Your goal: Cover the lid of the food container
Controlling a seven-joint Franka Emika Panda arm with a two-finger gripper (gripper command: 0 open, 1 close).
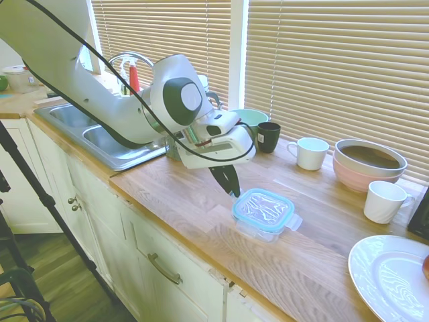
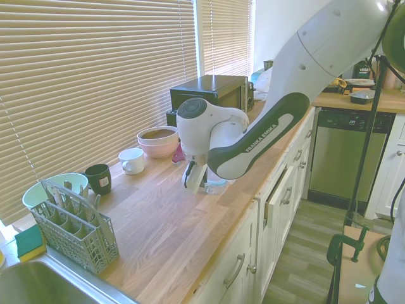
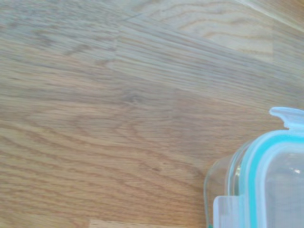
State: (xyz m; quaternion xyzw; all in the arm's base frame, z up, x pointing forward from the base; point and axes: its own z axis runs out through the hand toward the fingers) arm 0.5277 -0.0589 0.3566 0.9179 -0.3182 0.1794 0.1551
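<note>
Bright daylight through blinds, soft wrist view

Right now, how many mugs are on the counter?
3: a black mug by the green bowl, a white mug beside it, another white mug before the pink bowl. More may be hidden.

The arm is glossy white, built of rounded, bulbous shells; dark grey oval caps sit on the joints; a dark grey band along one link bears white "FRANKA EMIKA" lettering; a black cable loops along it; the gripper has a white boxy body with dark fingers.
</note>
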